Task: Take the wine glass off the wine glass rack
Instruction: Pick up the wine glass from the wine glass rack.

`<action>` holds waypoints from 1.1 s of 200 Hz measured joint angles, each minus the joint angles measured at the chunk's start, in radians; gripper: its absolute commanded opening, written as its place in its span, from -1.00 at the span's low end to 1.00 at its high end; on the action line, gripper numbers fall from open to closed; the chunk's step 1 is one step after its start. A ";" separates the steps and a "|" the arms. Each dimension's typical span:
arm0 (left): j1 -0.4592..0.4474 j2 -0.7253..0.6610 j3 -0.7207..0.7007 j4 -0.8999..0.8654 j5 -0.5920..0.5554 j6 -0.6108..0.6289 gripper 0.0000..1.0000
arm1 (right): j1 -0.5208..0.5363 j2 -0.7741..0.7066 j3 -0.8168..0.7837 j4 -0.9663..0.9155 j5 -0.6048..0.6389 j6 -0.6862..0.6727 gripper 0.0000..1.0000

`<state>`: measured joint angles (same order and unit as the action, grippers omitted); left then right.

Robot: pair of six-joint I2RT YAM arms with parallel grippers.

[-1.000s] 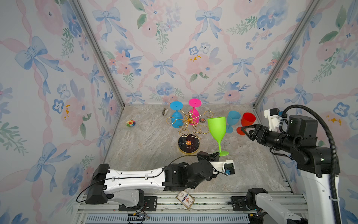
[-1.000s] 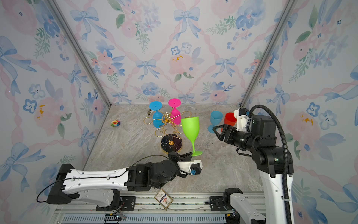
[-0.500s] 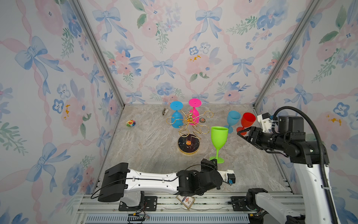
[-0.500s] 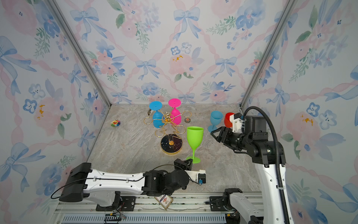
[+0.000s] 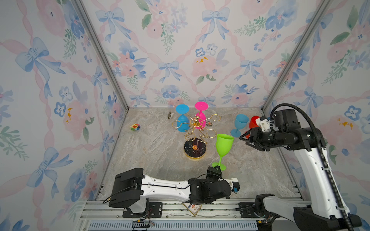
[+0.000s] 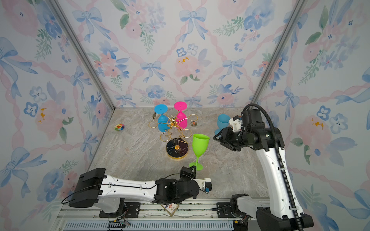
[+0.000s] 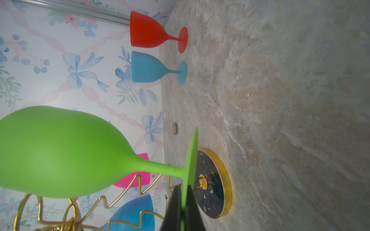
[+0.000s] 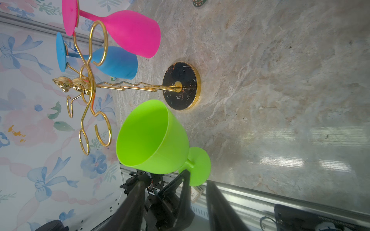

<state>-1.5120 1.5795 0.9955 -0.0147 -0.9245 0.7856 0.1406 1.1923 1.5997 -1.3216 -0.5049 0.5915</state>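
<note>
The green wine glass (image 5: 224, 144) is held upright and slightly tilted, clear of the wine glass rack (image 5: 195, 122), in front of and to the right of its black base. My left gripper (image 5: 215, 170) is shut on the rim of the glass's foot; in the left wrist view its fingers (image 7: 174, 208) pinch the green disc edge-on. The foot is held clear of the table. My right gripper (image 5: 243, 140) hangs open just right of the bowl, touching nothing; its wrist view shows the green wine glass (image 8: 152, 136) ahead of it. A blue glass (image 5: 182, 124) and a pink glass (image 5: 201, 120) hang upside down on the rack.
A light blue glass (image 5: 240, 124) and a red glass (image 5: 253, 122) stand at the back right, close behind my right arm. A small colourful toy (image 5: 135, 127), a clip (image 5: 170, 115) and a round badge (image 5: 208, 124) lie on the marble table. A card (image 5: 191, 207) sits on the front rail.
My left gripper has drawn the green glass down and toward the table's front. The right gripper has shifted left toward the bowl and its jaws have narrowed.
</note>
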 measured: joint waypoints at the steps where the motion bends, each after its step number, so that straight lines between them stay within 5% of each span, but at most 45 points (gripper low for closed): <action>1: 0.000 0.004 0.000 0.000 -0.002 0.000 -1.00 | 0.000 0.002 0.000 0.000 -0.002 0.001 -0.03; 31: -0.006 0.055 0.000 -0.002 -0.039 0.008 -1.00 | 0.000 0.018 -0.029 -0.005 -0.055 0.055 -0.21; 220: -0.006 0.087 0.014 -0.001 -0.163 0.034 -1.00 | 0.092 0.260 0.097 -0.019 -0.082 0.094 -0.26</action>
<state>-1.5185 1.6665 1.0100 -0.0158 -1.0874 0.8192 0.2329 1.4525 1.6966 -1.3407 -0.5873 0.6857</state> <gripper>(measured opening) 0.050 0.383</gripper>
